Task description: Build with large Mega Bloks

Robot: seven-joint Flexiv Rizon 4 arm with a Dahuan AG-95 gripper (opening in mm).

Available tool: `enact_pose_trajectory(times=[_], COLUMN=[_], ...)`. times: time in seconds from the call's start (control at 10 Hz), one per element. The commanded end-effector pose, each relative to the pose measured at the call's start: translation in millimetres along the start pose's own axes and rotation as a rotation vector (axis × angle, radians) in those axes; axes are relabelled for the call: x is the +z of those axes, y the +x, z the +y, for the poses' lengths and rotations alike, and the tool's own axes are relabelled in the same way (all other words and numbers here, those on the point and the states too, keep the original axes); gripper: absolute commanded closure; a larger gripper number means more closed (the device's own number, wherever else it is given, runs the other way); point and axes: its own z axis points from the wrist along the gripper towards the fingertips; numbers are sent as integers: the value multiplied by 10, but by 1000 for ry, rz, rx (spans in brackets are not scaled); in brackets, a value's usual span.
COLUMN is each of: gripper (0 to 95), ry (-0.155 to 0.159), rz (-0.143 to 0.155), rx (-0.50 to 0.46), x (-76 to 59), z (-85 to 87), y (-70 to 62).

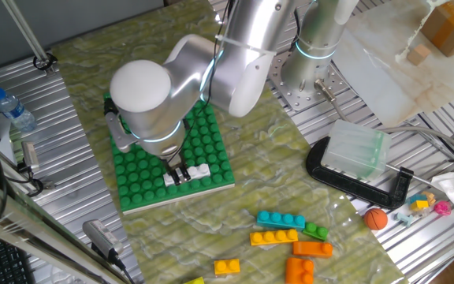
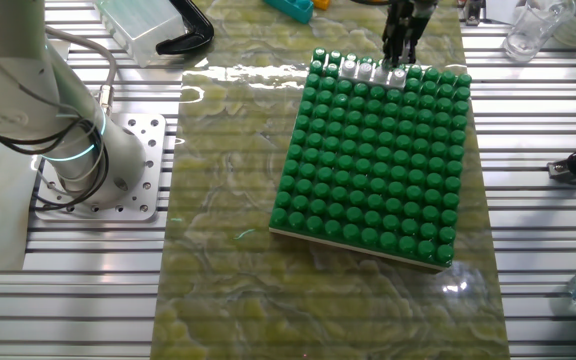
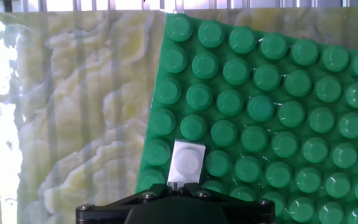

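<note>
Hand (image 1: 179, 175) clamped on white brick (image 1: 189, 173) at edge row of green baseplate (image 1: 144, 177). Cyan brick (image 1: 280, 220), yellow brick (image 1: 273, 237), orange brick (image 1: 312, 248) loose on table (image 1: 290, 173). No legible writing.

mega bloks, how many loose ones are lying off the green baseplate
6 visible: cyan, green, long yellow, orange, second orange, small yellow, all near the front table edge. A yellow sliver at the frame edge may be another.
</note>
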Motion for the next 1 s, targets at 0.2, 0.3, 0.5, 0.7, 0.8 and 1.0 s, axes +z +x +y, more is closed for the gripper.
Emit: enact_pose_trajectory(times=[0.2,0.3,0.5,0.7,0.8,1.0], gripper=[950,950,950,950,950,950], ry=[0,0,-7,-10,-11,-7], rz=[-2,-4,-25,-67,-66,-52], rx=[2,2,2,-10,0,33], x=[-95,-200,-310,-377,-377,-296], z=[101,142,210,344,448,706], y=[117,167,232,281,292,291])
